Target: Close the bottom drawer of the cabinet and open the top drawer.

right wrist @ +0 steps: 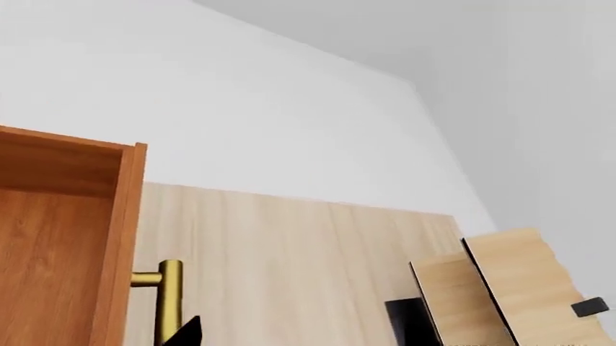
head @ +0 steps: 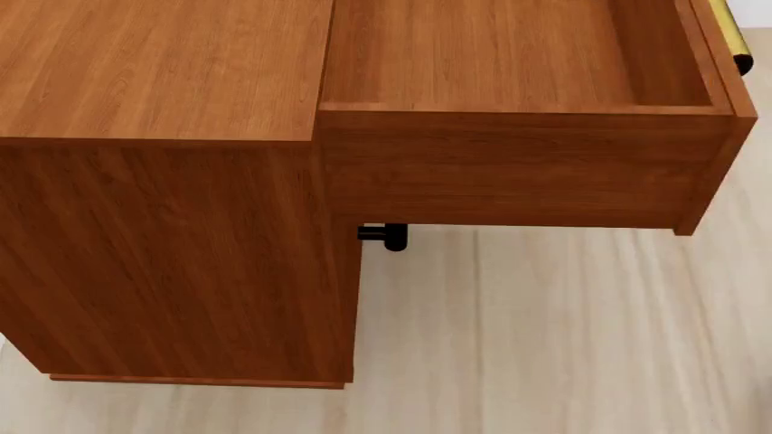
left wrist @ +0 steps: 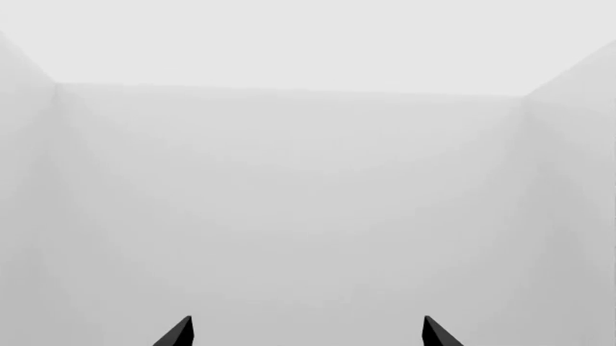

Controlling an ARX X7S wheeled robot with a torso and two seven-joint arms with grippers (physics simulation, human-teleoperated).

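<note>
- Where the left wrist view shows them, the left gripper has two dark fingertips set wide apart with nothing between them, so its jaws are released.
- Ahead of that gripper lies only a pale, bare surface meeting grey walls.
- Of the right gripper, two dark tips show wide apart at the bottom edge of the right wrist view, so its jaws are released.
- The left tip sits just beside the brass handle of the top drawer, and contact cannot be told.
- Seen from the head, the top drawer is pulled far out of the cabinet, its box bare inside, with the handle at its front edge.
- Under the drawer, a small black part pokes out by the cabinet's front corner; what it belongs to is unclear.
- Neither the bottom drawer nor the middle one can be made out, since the open top drawer hides the front below it.
- Past the handle, in the right wrist view, a pale wooden rack with a black base stands well apart on the light wood floor.
</note>
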